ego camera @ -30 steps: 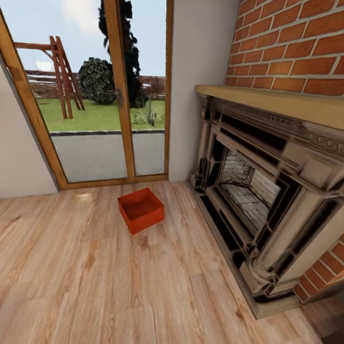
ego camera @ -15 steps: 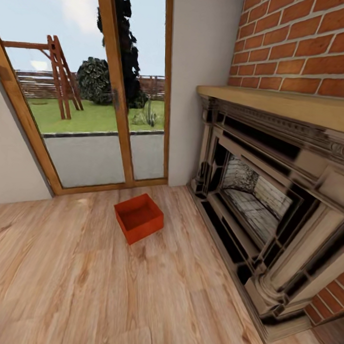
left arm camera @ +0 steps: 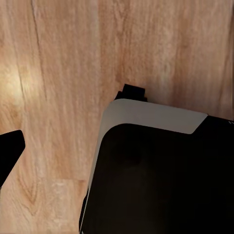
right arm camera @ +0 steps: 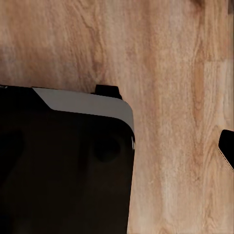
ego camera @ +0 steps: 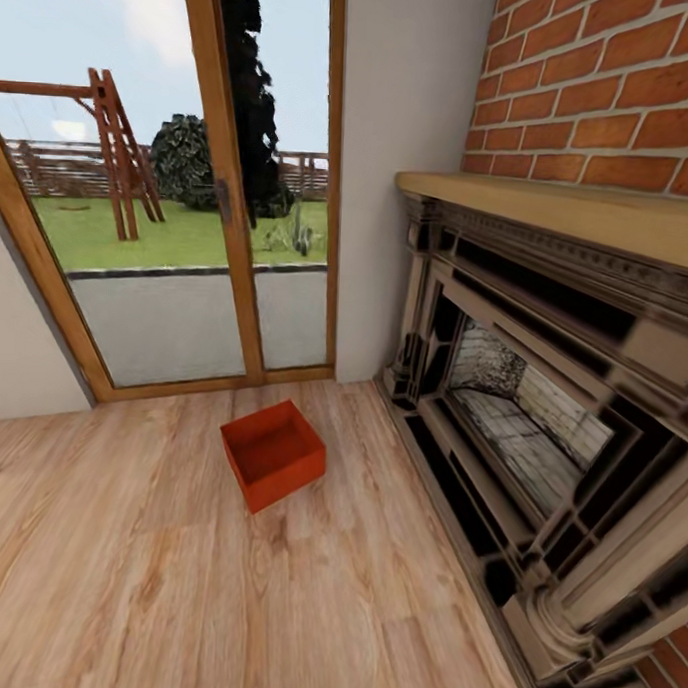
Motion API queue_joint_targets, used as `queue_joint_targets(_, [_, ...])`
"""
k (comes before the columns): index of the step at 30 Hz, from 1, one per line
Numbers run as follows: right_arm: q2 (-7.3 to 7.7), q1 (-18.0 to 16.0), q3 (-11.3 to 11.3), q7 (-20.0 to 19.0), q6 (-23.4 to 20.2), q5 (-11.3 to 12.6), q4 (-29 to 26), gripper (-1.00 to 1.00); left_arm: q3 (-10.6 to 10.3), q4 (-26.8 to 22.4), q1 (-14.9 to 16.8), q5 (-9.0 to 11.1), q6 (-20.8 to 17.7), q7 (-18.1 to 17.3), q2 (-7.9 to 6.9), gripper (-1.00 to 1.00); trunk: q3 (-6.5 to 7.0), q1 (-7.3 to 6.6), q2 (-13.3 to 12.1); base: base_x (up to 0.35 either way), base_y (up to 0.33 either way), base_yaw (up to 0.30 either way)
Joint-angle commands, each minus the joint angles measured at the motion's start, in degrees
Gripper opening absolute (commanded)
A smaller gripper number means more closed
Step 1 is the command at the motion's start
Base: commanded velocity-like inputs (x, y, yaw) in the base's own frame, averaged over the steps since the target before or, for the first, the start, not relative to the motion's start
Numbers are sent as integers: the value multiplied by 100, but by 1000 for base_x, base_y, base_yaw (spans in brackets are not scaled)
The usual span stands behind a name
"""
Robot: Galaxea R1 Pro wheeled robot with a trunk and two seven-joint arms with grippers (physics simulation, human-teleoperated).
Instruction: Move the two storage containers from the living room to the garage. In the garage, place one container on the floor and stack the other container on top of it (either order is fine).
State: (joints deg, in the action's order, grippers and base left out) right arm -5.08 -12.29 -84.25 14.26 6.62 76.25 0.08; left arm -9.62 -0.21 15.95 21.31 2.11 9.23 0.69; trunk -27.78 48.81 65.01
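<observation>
Looking down, we see a light wood-plank floor (right arm camera: 165,58), grain running lengthwise, one plank seam visible. Over it sits a large black body with a pale grey rounded edge (right arm camera: 63,170), part of the robot, which one we cannot tell. A small black tab (right arm camera: 108,90) pokes out just past the grey edge. At the frame's border, a dark tip (right arm camera: 227,146) intrudes, too cropped to identify.

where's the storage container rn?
Head view: one storage container sits on the wood-plank floor, left of centre, between the glass doors and the fireplace.
</observation>
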Motion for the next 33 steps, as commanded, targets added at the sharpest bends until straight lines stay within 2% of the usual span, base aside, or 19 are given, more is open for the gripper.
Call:
queue_joint_targets(1, [-2, -2, -48, 15, 14, 56, 1, 100, -49, 3, 3, 50, 17, 18, 2, 100, -5, 3, 3, 324, 0, 0])
queue_joint_targets(23, [-2, -2, -39, 15, 17, 112, 1, 100, -49, 3, 2, 49, 17, 18, 2, 100, -5, 3, 3, 324, 0, 0])
queue_joint_targets(33, [-2, -2, -48, 15, 20, 66, 1, 100, -49, 3, 5, 49, 17, 13, 1, 100, -5, 3, 3, 324, 0, 1])
